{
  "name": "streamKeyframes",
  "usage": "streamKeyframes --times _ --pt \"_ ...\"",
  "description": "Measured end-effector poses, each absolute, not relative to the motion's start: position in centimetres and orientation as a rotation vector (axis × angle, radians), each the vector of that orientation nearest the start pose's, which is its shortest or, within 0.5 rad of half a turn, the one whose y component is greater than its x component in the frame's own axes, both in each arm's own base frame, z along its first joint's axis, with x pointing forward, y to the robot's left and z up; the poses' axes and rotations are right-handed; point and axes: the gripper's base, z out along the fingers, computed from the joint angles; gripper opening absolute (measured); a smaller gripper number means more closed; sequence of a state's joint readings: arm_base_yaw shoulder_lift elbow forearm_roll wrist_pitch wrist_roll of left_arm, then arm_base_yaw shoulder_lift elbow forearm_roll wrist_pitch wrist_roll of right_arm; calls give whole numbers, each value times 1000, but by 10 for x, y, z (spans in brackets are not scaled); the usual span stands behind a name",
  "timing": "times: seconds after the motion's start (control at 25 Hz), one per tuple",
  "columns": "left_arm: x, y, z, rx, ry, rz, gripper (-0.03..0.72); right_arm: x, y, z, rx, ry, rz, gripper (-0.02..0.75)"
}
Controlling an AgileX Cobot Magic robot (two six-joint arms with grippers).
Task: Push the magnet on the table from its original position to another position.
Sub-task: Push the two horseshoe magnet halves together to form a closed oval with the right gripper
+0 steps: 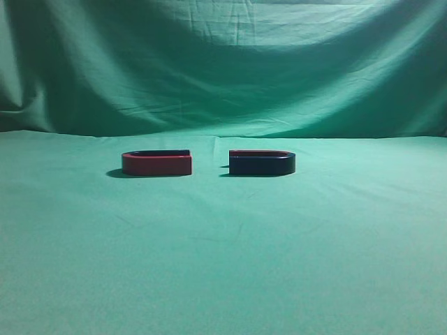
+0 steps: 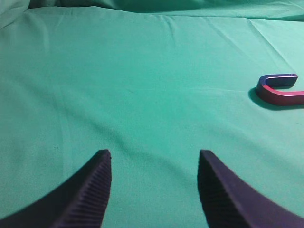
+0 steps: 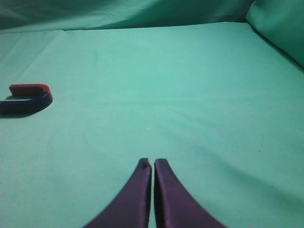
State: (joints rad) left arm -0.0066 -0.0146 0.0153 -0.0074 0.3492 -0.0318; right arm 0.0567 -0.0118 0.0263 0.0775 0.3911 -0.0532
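Observation:
The magnet (image 1: 262, 163), dark navy with a reddish top rim, lies flat on the green table (image 1: 223, 265) right of centre. In the right wrist view it lies at the far left (image 3: 27, 99). My right gripper (image 3: 153, 164) is shut and empty above bare cloth, well to the right of and nearer than the magnet. My left gripper (image 2: 154, 159) is open and empty over bare cloth. Neither gripper shows in the exterior view.
A red U-shaped magnet (image 1: 157, 163) of the same size lies a short gap to the left of the navy one. It shows at the right edge of the left wrist view (image 2: 280, 91). A draped green backdrop (image 1: 223, 63) rises behind the table.

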Motion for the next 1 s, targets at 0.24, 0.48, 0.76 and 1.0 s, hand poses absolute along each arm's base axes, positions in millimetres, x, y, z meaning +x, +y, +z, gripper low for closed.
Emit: streamKeyframes --times 0.24,0.48,0.76,1.0 --pt "53 -1 177 -28 1833 -34 372 52 6 170 -56 1888 79 0" --pt "53 -1 177 -28 1833 -34 372 52 6 171 -54 1874 80 0" --pt "53 -1 177 -28 1833 -34 372 55 0 214 145 1389 217 0" --pt "53 -1 177 -28 1833 -34 372 55 5 269 65 1466 197 0"
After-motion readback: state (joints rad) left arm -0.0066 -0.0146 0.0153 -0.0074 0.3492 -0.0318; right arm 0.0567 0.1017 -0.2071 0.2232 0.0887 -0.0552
